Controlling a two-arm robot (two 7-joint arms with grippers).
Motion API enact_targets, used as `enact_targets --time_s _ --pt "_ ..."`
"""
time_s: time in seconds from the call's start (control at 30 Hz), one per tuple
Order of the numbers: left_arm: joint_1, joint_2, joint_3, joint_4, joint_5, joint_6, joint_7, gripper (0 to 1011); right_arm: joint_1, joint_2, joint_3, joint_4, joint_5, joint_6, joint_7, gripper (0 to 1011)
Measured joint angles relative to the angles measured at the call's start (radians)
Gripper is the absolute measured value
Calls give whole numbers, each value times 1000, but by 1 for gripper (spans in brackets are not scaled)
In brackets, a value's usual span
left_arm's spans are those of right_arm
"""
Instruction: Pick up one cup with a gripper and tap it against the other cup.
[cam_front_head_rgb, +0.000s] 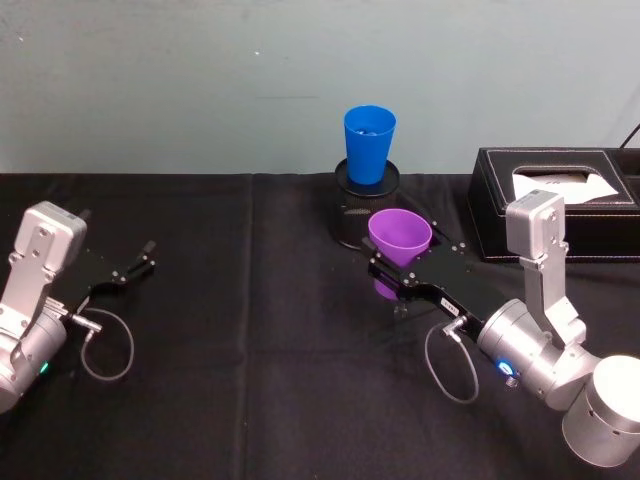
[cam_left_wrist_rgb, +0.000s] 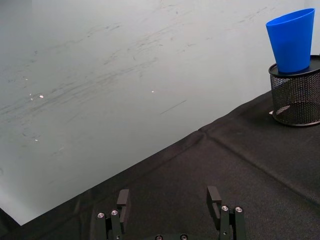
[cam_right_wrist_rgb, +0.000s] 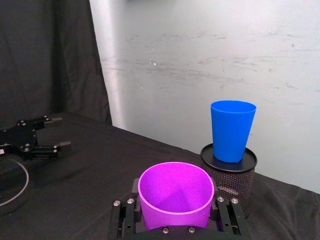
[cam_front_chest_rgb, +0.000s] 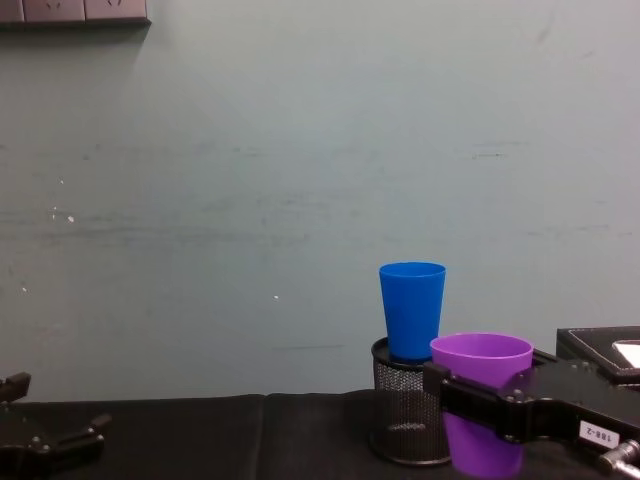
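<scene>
A: Wall?
B: Pale grey-green wall (cam_front_head_rgb: 180, 90), flat paint. Faint horizontal scuffs and a few white specks. Evenly lit.
A: Fittings on it?
B: A row of grey plates (cam_front_chest_rgb: 75, 10) at the upper left in the chest view, cut by the edge.
A: Work surface?
B: A table under a black cloth (cam_front_head_rgb: 260, 400) that meets the wall at the back. One crease (cam_front_head_rgb: 252, 300) runs front to back, left of centre.
A: Anything else?
B: A black drape (cam_right_wrist_rgb: 45, 60) hangs beside the wall, seen in the right wrist view. A black tissue box (cam_front_head_rgb: 560, 190) with white stitching sits on the table at far right.
</scene>
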Motion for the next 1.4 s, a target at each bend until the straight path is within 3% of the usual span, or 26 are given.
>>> enact_targets --time_s 1.4 --pt "0 0 0 0 0 0 0 1000 0 0 0 0 0 0 0 734"
